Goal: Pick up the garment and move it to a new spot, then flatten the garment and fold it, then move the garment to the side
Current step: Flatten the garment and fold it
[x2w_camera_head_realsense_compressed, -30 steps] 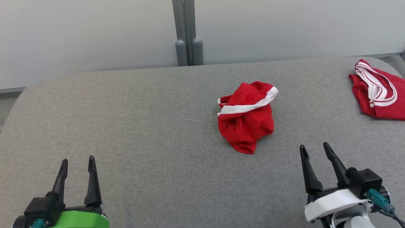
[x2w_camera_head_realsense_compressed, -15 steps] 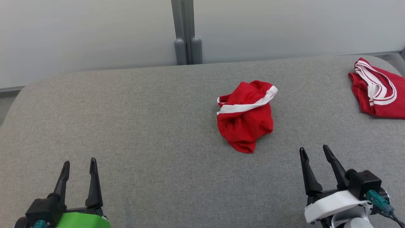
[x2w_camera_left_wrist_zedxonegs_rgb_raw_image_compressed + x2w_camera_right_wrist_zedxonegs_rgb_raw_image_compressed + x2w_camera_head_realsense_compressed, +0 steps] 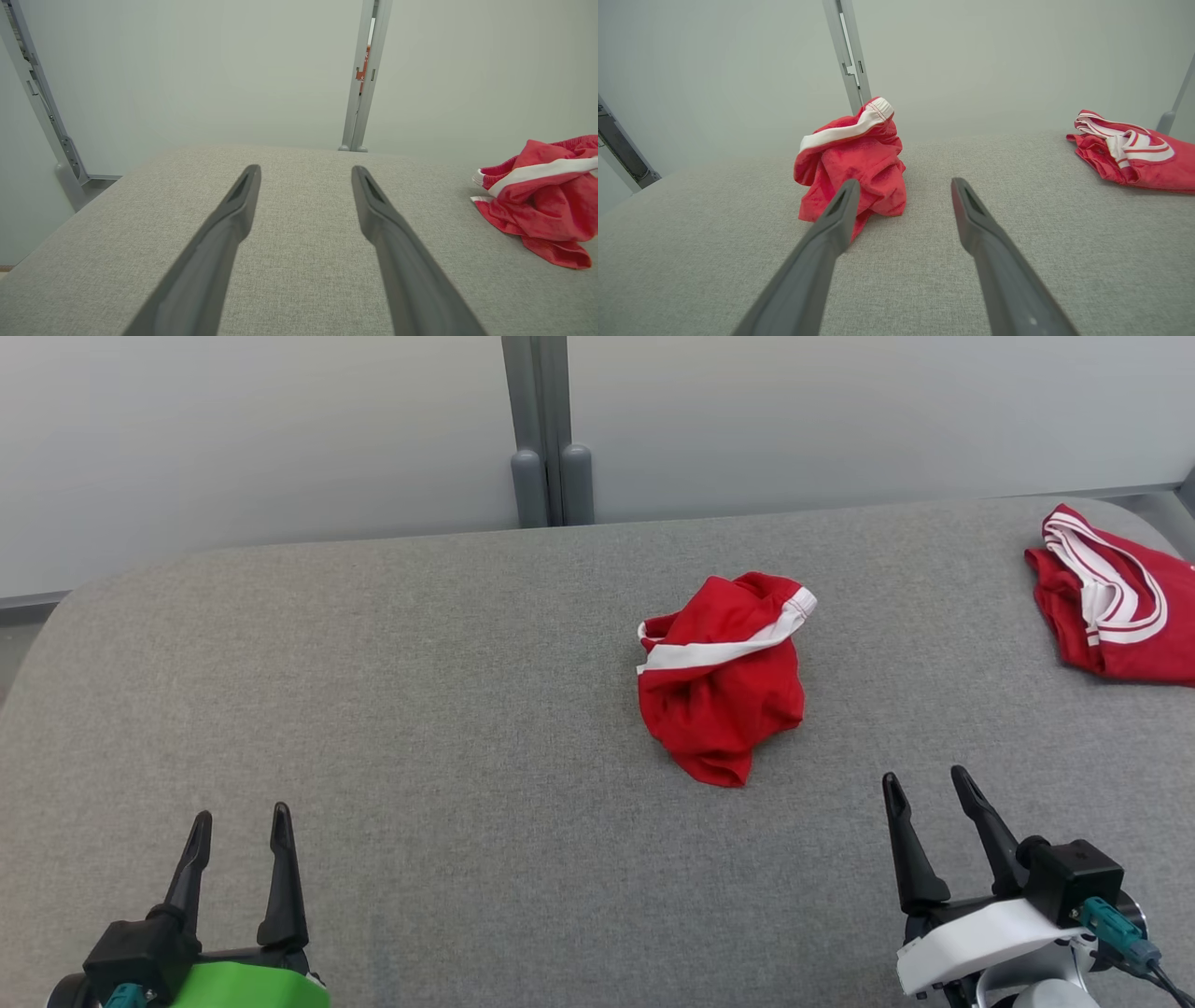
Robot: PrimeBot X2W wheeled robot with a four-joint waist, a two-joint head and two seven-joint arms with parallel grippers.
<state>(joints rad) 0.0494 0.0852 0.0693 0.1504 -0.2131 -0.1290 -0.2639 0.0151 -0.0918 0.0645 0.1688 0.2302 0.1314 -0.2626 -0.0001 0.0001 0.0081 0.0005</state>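
The garment (image 3: 721, 677) is a crumpled red piece with a white band, lying in a heap on the grey fabric surface (image 3: 420, 709), a little right of centre. My right gripper (image 3: 926, 777) stands open just near and right of it, holding nothing. In the right wrist view the garment (image 3: 852, 161) lies straight ahead of the open right gripper (image 3: 904, 182), behind its left finger. My left gripper (image 3: 240, 814) is open and empty at the lower left, far from the heap. From the left wrist, the open left gripper (image 3: 304, 169) has the garment (image 3: 542, 200) off to the right edge.
A second red garment with white stripes (image 3: 1111, 607) lies at the far right edge of the surface, also seen as a striped garment (image 3: 1125, 149) from the right wrist. A pale wall with a grey post (image 3: 546, 429) stands behind. The surface's corners are rounded.
Both grippers sit slightly lower in the head view than a second ago, still open. The picture has shifted a little; the garment lies as it did.
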